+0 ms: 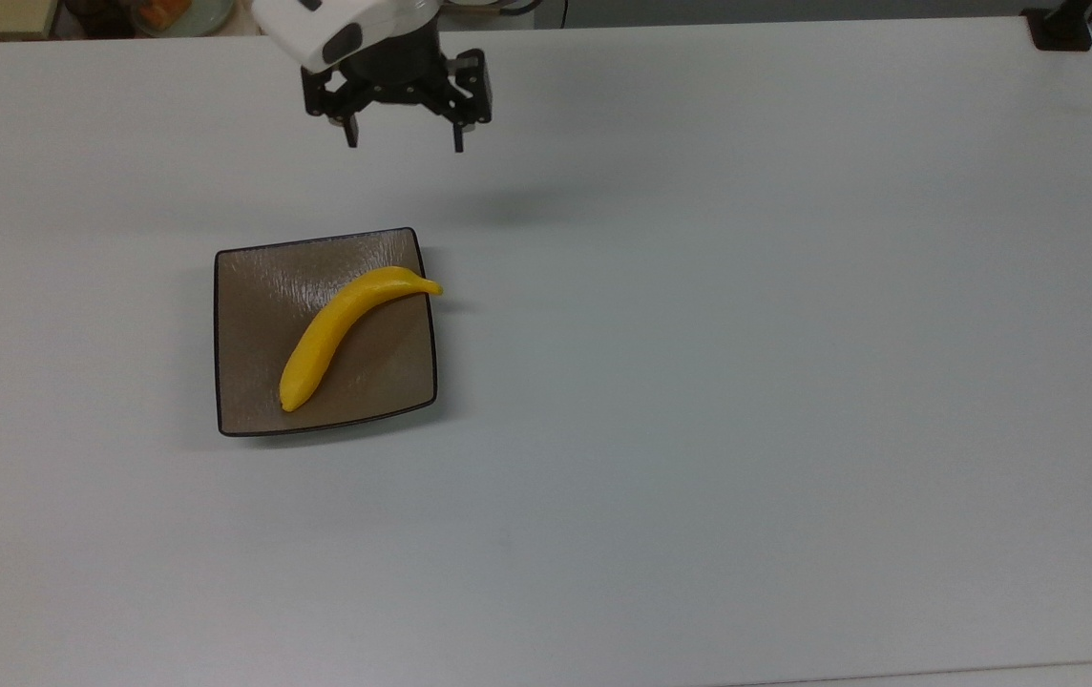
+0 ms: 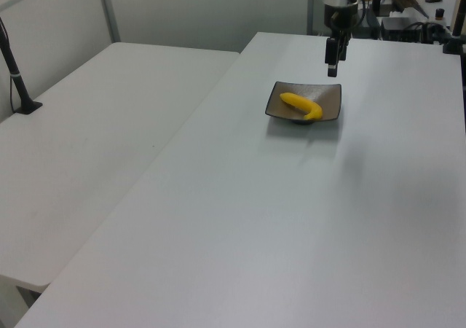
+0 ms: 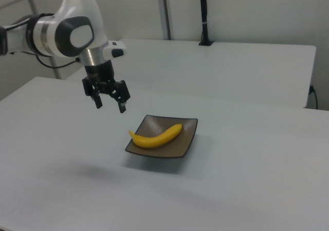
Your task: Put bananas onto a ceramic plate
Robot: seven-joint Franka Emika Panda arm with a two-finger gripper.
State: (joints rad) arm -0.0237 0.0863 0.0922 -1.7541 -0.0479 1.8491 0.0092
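You are looking at a plain white tabletop (image 1: 699, 382) with a second white table beside it and pale wall panels behind. On the tabletop sits the plate (image 1: 250, 286), square, glossy brown with a thin dark rim; you find it toward the top view's left (image 2: 331, 106) (image 3: 187, 133). The banana (image 1: 336, 329) lies on the plate, running corner to corner, its blunt end near the plate's lower edge in the top view and its thin stem end poking just past the plate's right rim there. In the right view the banana (image 3: 157, 136) curves along the plate with its ends turned up; in the left view it (image 2: 300, 105) rests in the plate's middle.

Your hand (image 1: 404, 145) hangs in the air above the tabletop, well apart from the plate, toward the top view's upper edge. Its two fingers are spread wide and hold nothing. In the right view the hand (image 3: 109, 106) sits to the left of the plate and higher; in the left view it (image 2: 332, 68) hangs above the plate's far edge.
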